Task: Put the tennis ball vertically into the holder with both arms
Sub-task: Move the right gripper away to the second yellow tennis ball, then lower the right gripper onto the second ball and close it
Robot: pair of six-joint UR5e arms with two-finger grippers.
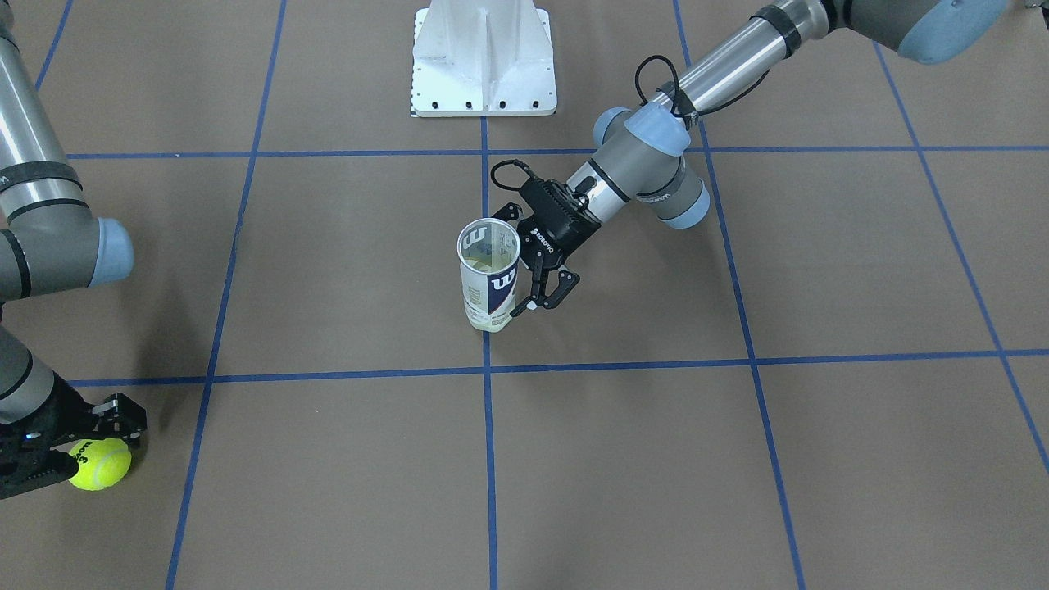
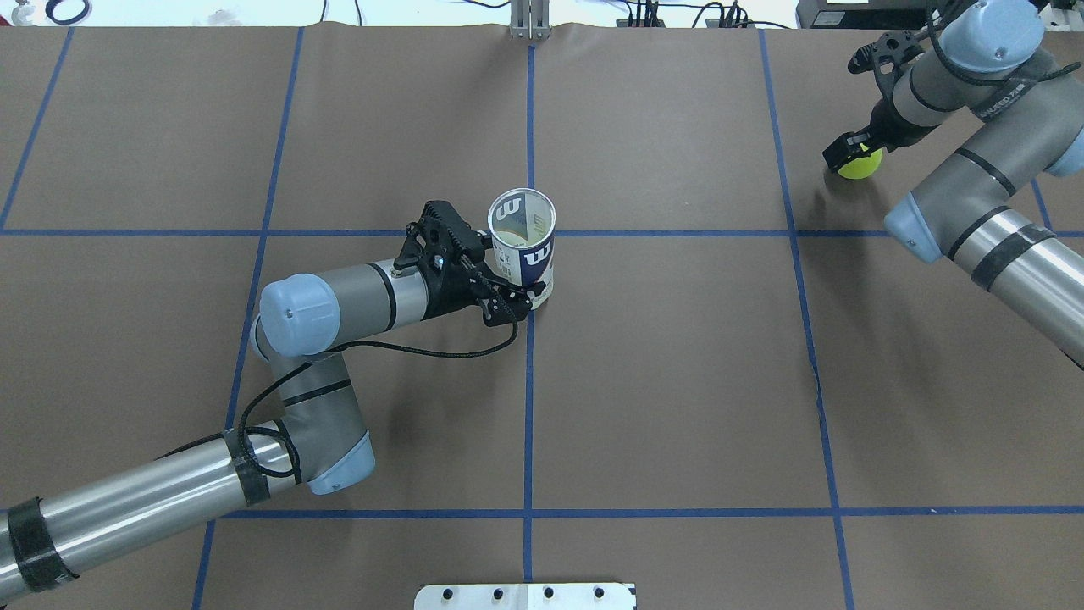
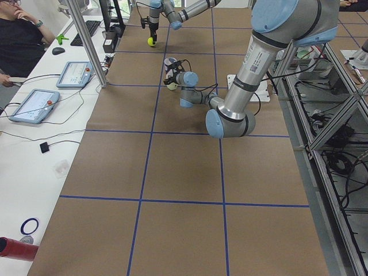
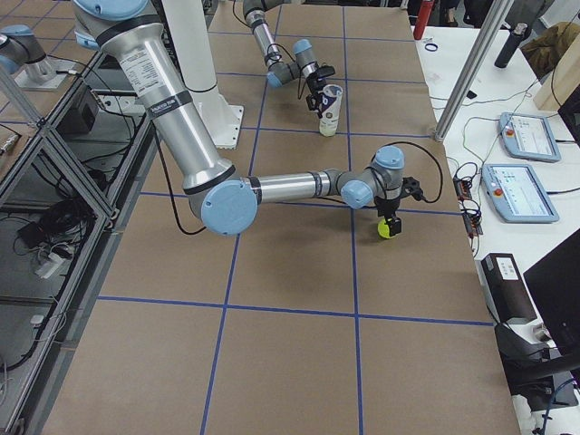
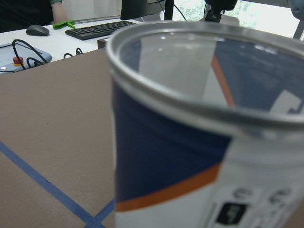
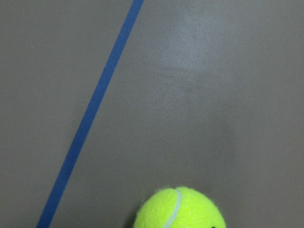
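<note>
On brown table (image 2: pixel 677 381), upright clear navy-labelled holder (image 2: pixel 523 246).

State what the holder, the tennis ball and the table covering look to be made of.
Holder: seemingly clear plastic under a printed label, since the inside shows through; its shiny rim looks metallic.
Tennis ball: fuzzy yellow felt with a pale seam.
Table covering: matte brown, paper-like sheet with a crease; blue lines look like tape.

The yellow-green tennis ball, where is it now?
In the overhead view the yellow-green tennis ball sits at the far right of the brown table, between the fingers of the right arm's black tool, far from the clear plastic can.
</note>
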